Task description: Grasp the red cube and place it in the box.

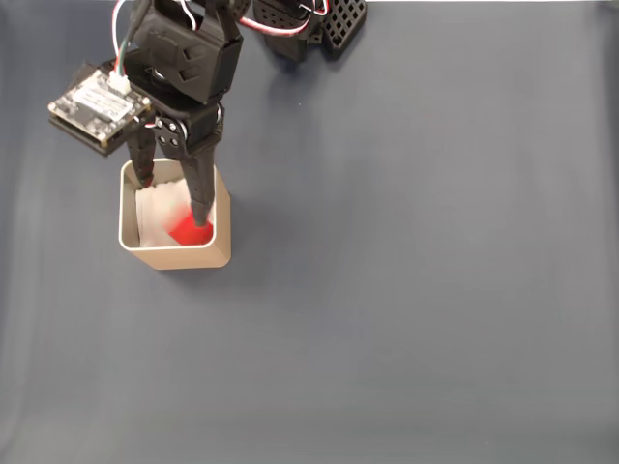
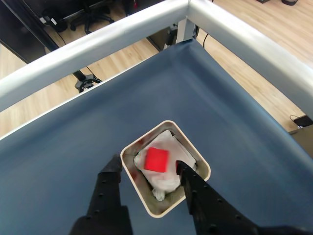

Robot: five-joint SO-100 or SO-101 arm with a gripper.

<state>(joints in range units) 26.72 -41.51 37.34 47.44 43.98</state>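
Wrist view: red cube [image 2: 156,159] lies in box [image 2: 201,161], spread fingers [image 2: 113,165] flanking it.

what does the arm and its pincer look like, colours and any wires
The arm is matte black plastic with blocky motor housings. Its pincer has two long, tapering black fingers dotted with small holes. A bare circuit board with a pale top sits on one side, and red, white and green wires run along the arm.

You're looking at an office or lab room: a dark blue worktop [image 2: 73,147] framed by metal rails [image 2: 98,44], light wood flooring [image 2: 274,29] beyond, and an office chair's wheeled base [image 2: 90,19] nearby
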